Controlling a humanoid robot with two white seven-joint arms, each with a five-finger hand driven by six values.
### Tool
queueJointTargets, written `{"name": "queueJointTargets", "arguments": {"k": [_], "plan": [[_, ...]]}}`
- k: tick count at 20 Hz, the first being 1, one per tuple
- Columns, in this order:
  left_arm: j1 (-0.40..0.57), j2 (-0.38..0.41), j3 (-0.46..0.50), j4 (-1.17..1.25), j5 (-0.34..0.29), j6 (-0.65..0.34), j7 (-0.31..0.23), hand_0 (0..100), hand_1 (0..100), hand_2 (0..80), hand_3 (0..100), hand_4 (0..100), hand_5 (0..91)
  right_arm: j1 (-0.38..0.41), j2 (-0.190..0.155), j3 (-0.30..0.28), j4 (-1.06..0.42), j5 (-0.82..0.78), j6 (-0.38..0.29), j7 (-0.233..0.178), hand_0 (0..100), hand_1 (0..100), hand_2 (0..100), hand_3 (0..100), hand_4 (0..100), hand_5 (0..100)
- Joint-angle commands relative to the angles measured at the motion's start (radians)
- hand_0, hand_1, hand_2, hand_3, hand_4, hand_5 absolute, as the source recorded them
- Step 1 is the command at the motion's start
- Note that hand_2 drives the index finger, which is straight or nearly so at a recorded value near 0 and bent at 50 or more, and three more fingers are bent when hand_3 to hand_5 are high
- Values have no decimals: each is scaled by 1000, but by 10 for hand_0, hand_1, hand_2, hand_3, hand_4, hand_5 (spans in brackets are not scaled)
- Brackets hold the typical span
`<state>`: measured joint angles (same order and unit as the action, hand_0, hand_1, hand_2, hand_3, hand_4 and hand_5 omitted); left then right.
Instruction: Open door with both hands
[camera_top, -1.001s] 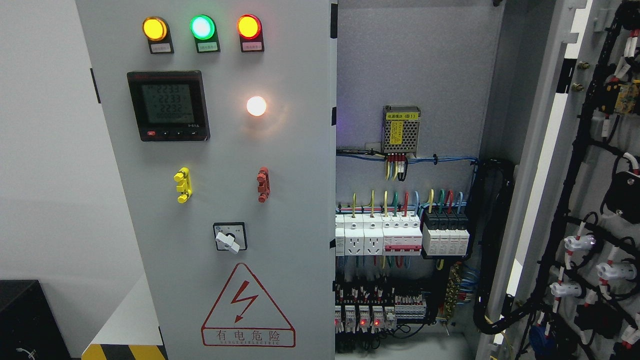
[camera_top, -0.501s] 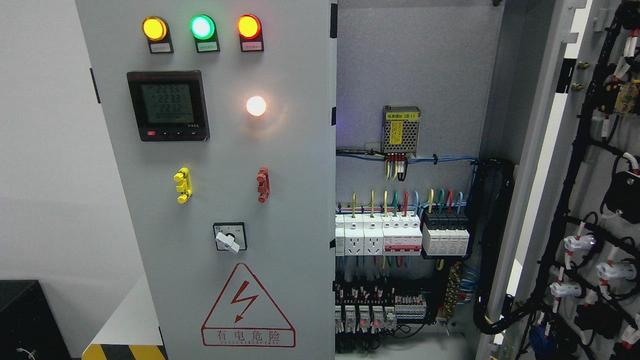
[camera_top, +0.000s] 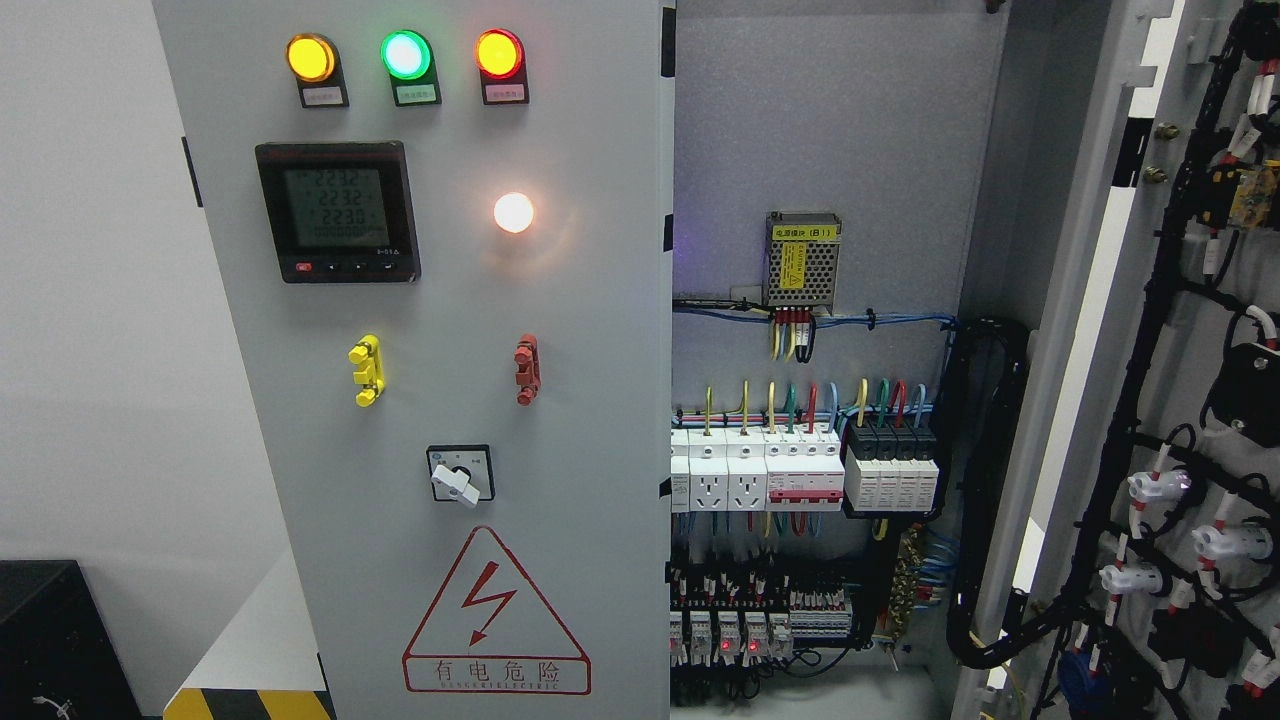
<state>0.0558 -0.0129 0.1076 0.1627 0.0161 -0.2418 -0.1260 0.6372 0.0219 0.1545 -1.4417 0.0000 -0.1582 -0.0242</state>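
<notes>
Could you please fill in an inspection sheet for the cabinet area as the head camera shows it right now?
Surface: no worktable; grey cabinet front only.
Job's things: left door closed, carrying four lit lamps, a meter, a rotary switch and a warning triangle; right door swung wide open, wiring on its inner face.
Clutter: nothing seen.
Hands: neither in view.
Cables: black harness runs from the cabinet interior to the open door; coloured wires above the breakers.
Surroundings: white wall at left, black box at lower left, hazard striping beside it.
</notes>
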Motion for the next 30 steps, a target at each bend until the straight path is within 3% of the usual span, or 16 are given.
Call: {"name": "queueJointTargets", "arguments": {"k": [1, 3, 5, 9, 14, 16, 20, 27, 30], "plan": [[-14, -51, -91, -32, -44, 54, 3, 120, 556, 0, 0, 0, 0, 41, -85, 117, -463, -29, -3, -2, 56, 142, 0, 0, 0, 0], [-14, -51, -91, -75, -45, 172, -4, 120, 556, 0, 0, 0, 0, 27, -108, 120, -531, -29, -1, -2, 56, 142, 0, 0, 0, 0], [-14, -51, -92, -100, -47, 206, -11, 120, 556, 0, 0, 0, 0, 6, -117, 122, -581, -29, -1, -2, 56, 142, 0, 0, 0, 0], [-21, -56, -94, -109, -56, 203, -11, 120, 556, 0, 0, 0, 0, -22, -112, 122, -646, -28, -7, -5, 56, 142, 0, 0, 0, 0], [-21, -55, -95, -109, -56, 119, -11, 120, 556, 0, 0, 0, 0, -131, -120, 117, -646, -29, -105, -6, 56, 142, 0, 0, 0, 0], [-19, -51, -92, -109, -53, 98, -11, 120, 556, 0, 0, 0, 0, -188, -120, 115, -646, -29, -109, -6, 56, 142, 0, 0, 0, 0], [-14, -51, -88, -108, -47, 98, -11, 120, 556, 0, 0, 0, 0, -263, -122, 119, -640, -34, -98, -3, 56, 142, 0, 0, 0, 0], [-13, -48, -77, -109, -39, 98, 9, 120, 556, 0, 0, 0, 0, -473, -105, 94, -606, -32, -86, -8, 56, 142, 0, 0, 0, 0], [-17, -44, -78, -111, -4, 96, 51, 120, 556, 0, 0, 0, 0, -553, -88, 68, -594, -34, -2, -6, 56, 143, 0, 0, 0, 0]]}}
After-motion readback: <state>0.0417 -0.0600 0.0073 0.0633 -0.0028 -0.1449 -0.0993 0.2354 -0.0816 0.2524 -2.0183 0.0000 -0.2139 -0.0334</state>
